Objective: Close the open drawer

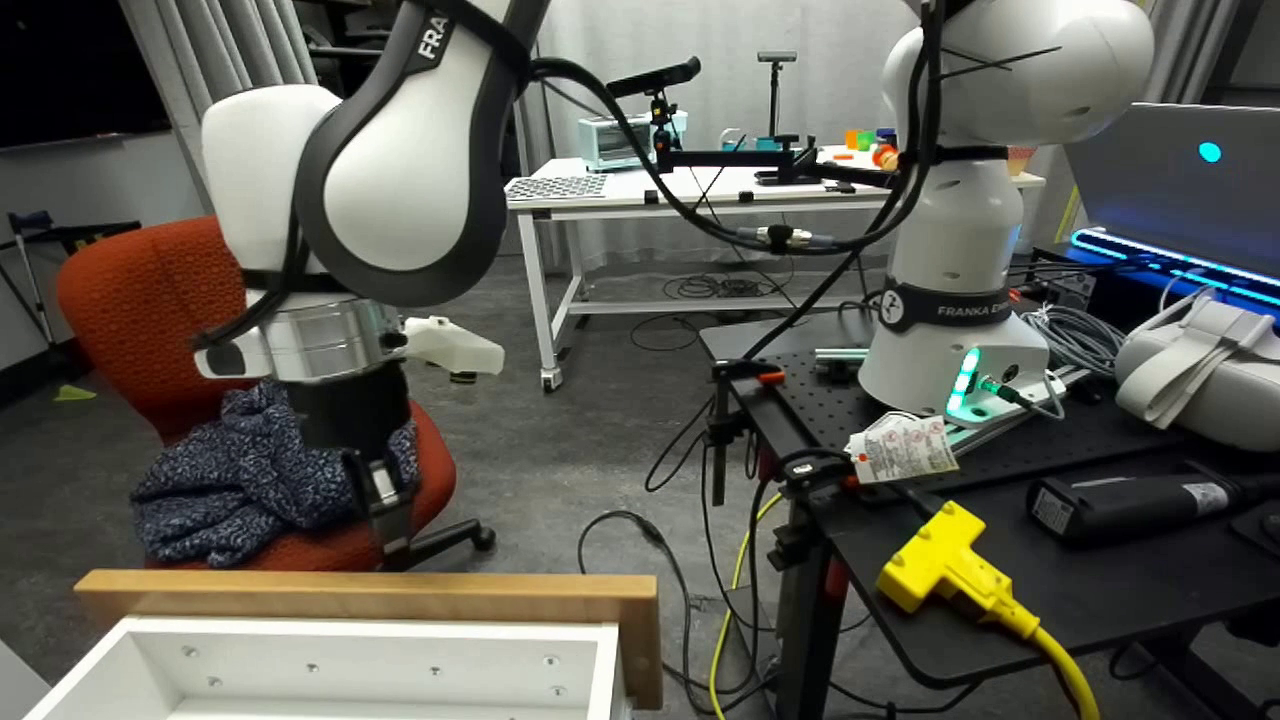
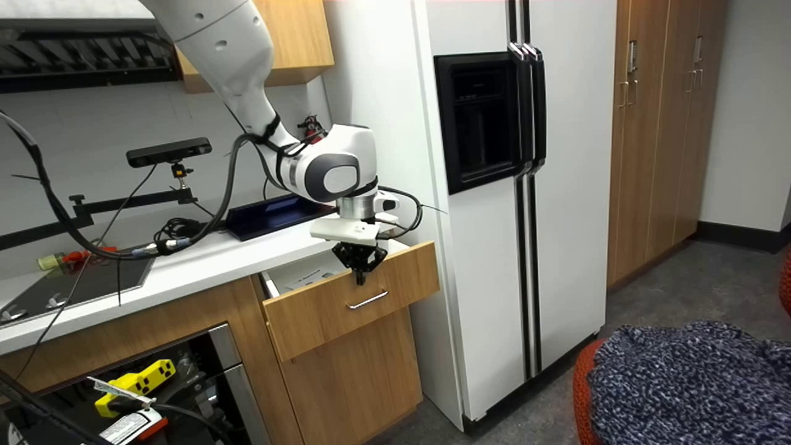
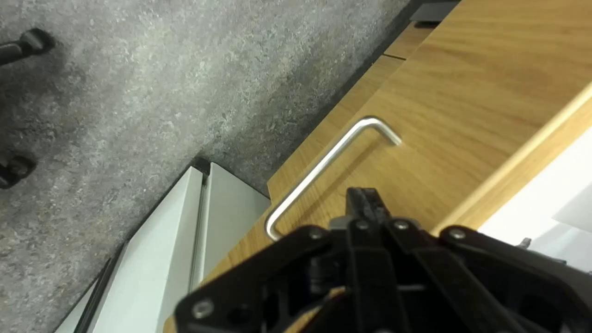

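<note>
The drawer (image 1: pixel 370 597) is open, with its white inside and tan wooden front showing in both exterior views. In an exterior view its front (image 2: pixel 321 309) stands out from the cabinet below the counter. A silver bar handle (image 2: pixel 369 300) runs across the front; it also shows in the wrist view (image 3: pixel 323 166). My gripper (image 2: pixel 360 281) points down on the outer side of the front, near the handle. In the wrist view the fingertips (image 3: pixel 367 192) are together with nothing between them, beside the handle. I cannot tell whether they touch the front.
A white refrigerator (image 2: pixel 556 247) stands right beside the drawer cabinet. The white counter (image 2: pixel 228 262) lies above it. An orange chair (image 1: pixel 150 310) with a dark knitted cloth stands behind the gripper. A black table (image 1: pixel 1000 590) with cables and a yellow power block is by the robot base.
</note>
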Robot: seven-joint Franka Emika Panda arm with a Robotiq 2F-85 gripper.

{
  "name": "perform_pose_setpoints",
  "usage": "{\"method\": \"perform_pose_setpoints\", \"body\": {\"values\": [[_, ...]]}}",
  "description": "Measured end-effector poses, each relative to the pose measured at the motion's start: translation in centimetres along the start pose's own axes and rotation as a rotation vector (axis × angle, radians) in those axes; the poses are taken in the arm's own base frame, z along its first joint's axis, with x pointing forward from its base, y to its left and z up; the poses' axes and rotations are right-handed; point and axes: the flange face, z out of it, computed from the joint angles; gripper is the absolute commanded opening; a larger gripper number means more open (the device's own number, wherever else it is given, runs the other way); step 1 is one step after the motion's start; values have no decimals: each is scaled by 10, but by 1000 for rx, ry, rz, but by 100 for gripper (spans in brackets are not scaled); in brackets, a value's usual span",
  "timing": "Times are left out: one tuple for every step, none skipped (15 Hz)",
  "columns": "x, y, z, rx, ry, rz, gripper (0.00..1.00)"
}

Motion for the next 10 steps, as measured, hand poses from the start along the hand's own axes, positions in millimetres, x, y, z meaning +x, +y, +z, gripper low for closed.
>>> {"method": "perform_pose_setpoints", "body": {"values": [[10, 0, 4, 7, 11, -4, 0], [17, 2, 9, 12, 16, -7, 0], [25, 3, 14, 18, 24, -10, 0], [32, 2, 19, 26, 31, -13, 0], [39, 1, 23, 34, 39, -17, 0], [47, -1, 28, 44, 47, -22, 0], [53, -4, 32, 54, 55, -29, 0], [60, -9, 35, 65, 64, -38, 0], [68, -14, 38, 79, 73, -49, 0], [75, -20, 40, 93, 84, -61, 0]]}}
